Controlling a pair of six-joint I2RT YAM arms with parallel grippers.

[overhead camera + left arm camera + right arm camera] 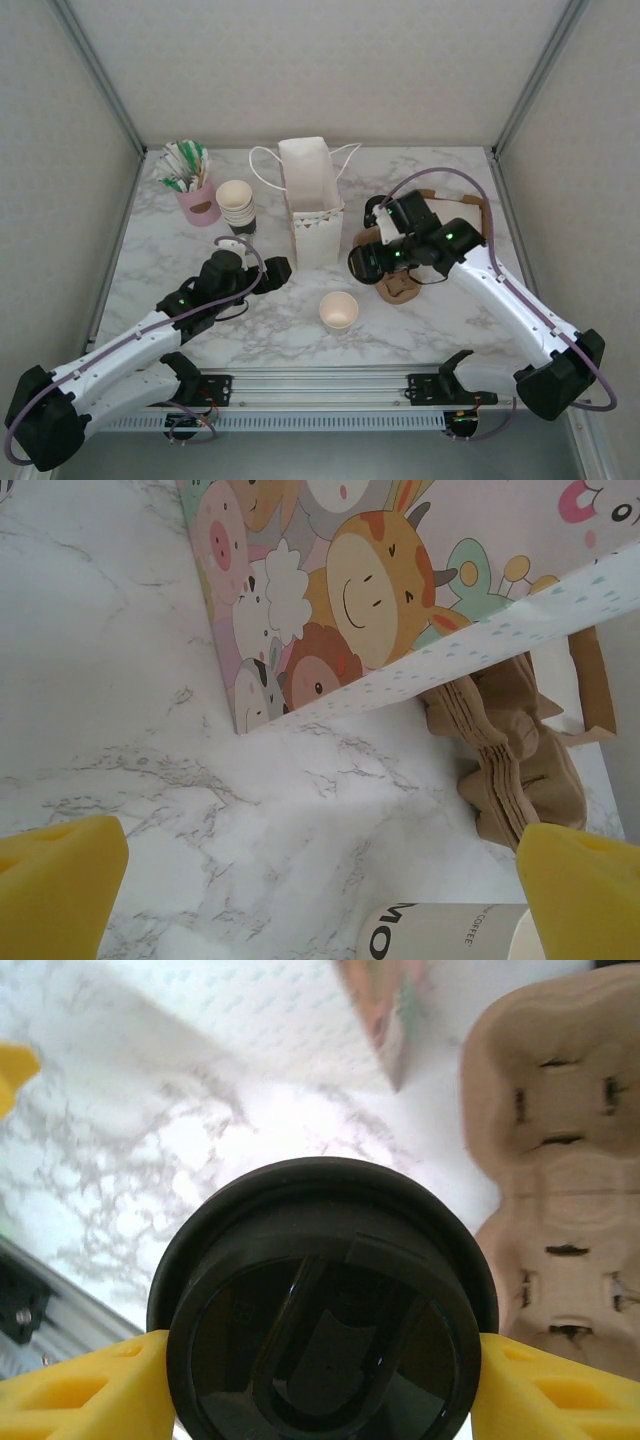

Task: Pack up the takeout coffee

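The right hand [320, 1388] grips the small round black cup lid [320, 1300] by its sides, just right of the white paper bag [312, 205]. The lid looks light, stiff and slick, so it is best held by its rim. The left hand [320, 885] gapes wide.

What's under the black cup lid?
Around the round black cup lid you see white marble table and a brown cardboard cup carrier. Directly beneath is covered by the lid.
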